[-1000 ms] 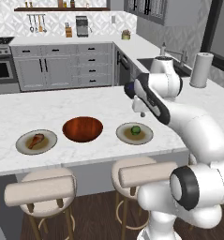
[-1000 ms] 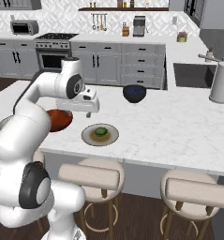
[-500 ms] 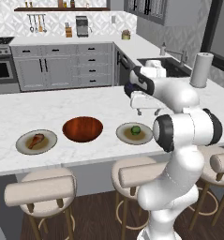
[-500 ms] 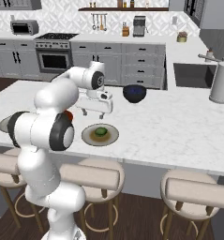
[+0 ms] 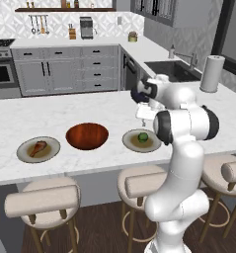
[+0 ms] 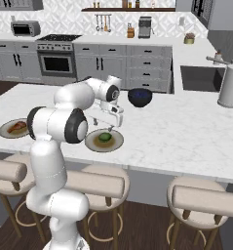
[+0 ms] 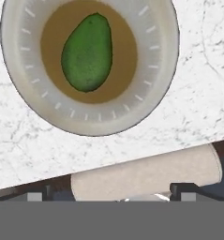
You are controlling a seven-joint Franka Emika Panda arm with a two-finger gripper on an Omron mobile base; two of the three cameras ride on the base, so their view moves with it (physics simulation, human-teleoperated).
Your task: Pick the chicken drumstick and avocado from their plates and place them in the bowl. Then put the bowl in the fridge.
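Gripper hangs wide apart above the avocado.

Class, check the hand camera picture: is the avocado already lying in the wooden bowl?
No. The avocado lies on the olive-brown centre of its plate, which sits on the marble counter.

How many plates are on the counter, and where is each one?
2. One plate, with the chicken drumstick, lies left of the wooden bowl; the other plate, with the avocado, lies right of it.

Avocado centred on plate (marble counter beneath), stool below.
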